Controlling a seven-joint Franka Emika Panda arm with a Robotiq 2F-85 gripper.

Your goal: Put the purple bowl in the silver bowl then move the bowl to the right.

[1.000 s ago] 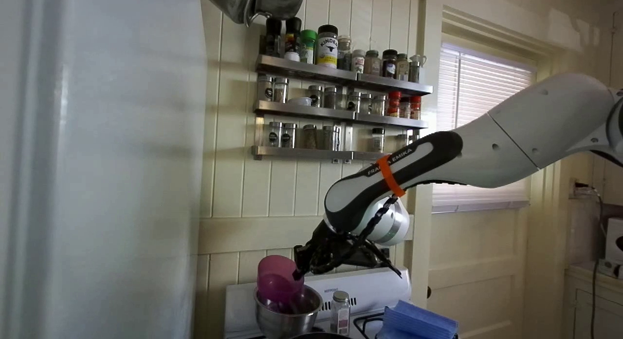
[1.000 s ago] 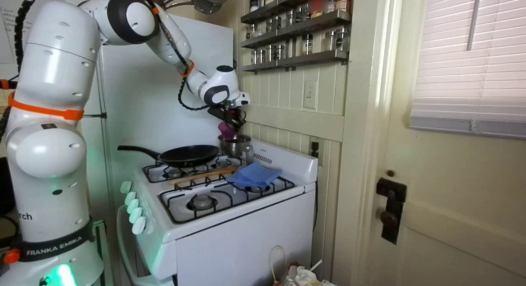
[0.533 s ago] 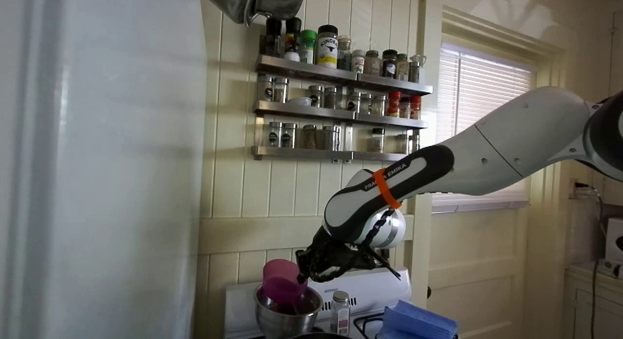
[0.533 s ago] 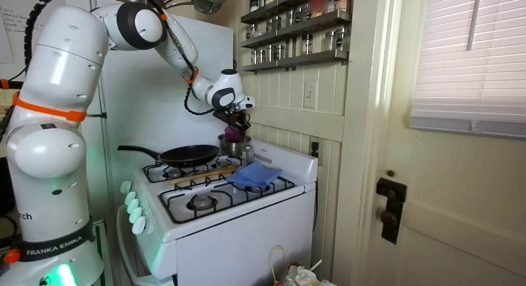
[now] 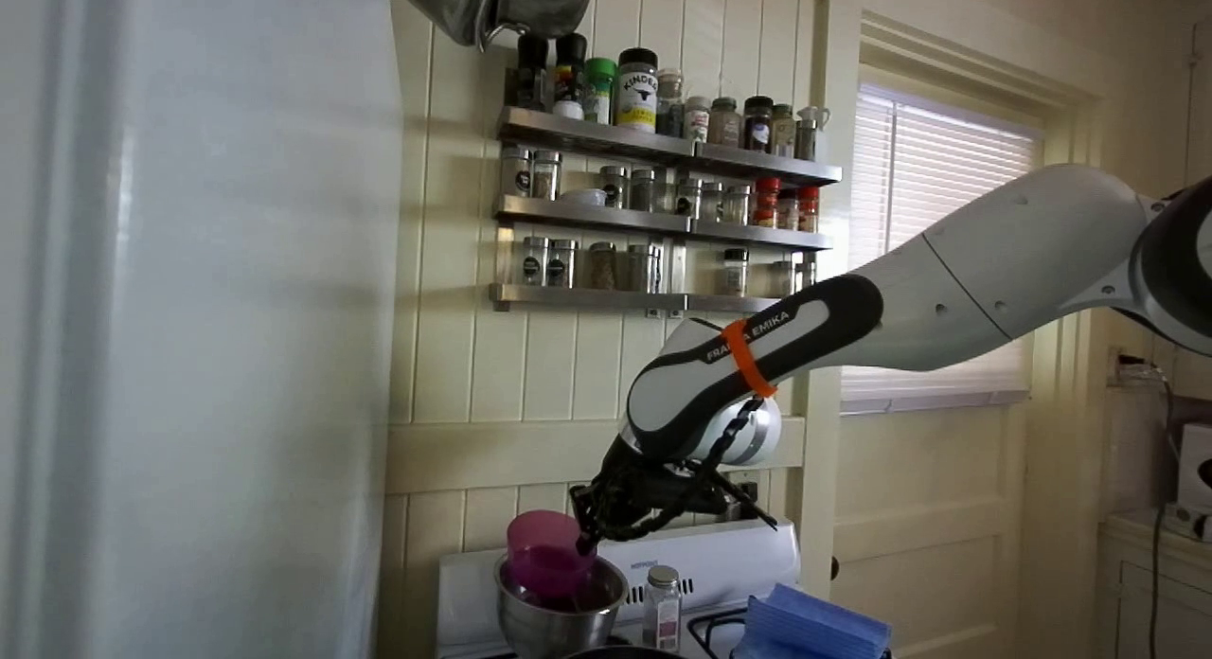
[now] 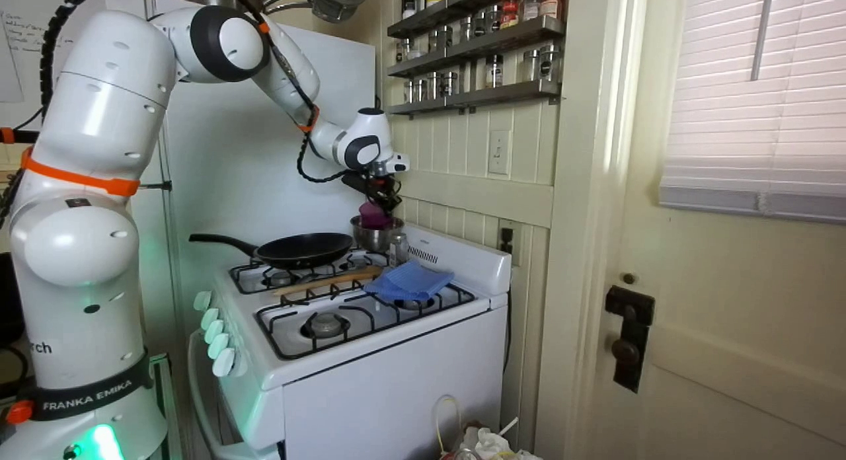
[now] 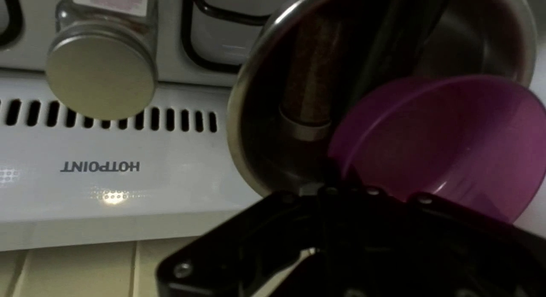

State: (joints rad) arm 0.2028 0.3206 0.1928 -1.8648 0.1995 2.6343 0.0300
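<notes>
The purple bowl, probably light, stiff and slick, was partly inside the silver bowl, with the jaws pinched on the purple rim, seemingly the surest place to take hold.

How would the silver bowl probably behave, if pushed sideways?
The silver bowl seems stiff, being shiny metal. Pushed high, it may tip, since its wall narrows downward. It might also knock the purple bowl at its mouth.
</notes>
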